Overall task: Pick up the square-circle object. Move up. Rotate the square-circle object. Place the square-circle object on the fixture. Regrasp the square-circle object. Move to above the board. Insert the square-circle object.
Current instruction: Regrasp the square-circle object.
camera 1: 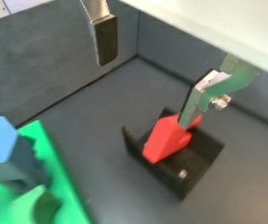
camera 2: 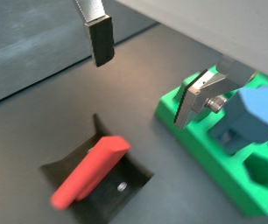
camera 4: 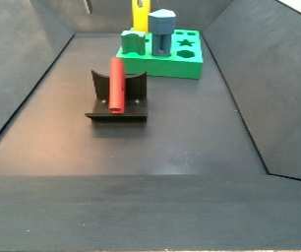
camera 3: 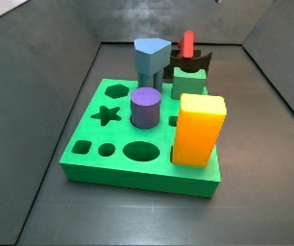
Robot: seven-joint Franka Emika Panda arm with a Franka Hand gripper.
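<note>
Resting on the fixture [camera 4: 118,101], nearest the camera in a side view, the square-circle object [camera 4: 116,83] is leaning in the notch, one end low, the other raised against the upright wall. Both wrist views are showing it the same way: the red block [camera 2: 91,171] is lying tilted across the dark bracket [camera 1: 178,162]. No finger is touching it. The gripper [camera 1: 160,61] is hanging above the fixture with its two silver fingers [camera 2: 100,33] standing wide apart and nothing between them; the dark pad of one finger [camera 1: 106,40] is showing clearly.

Beyond the fixture, the board [camera 3: 111,159] is sitting toward the far end of the floor, carrying a yellow block [camera 3: 199,129], a purple cylinder [camera 3: 144,107] and a blue-grey peg [camera 3: 150,61], all standing upright in their holes. Fixture and board are standing just beside each other.
</note>
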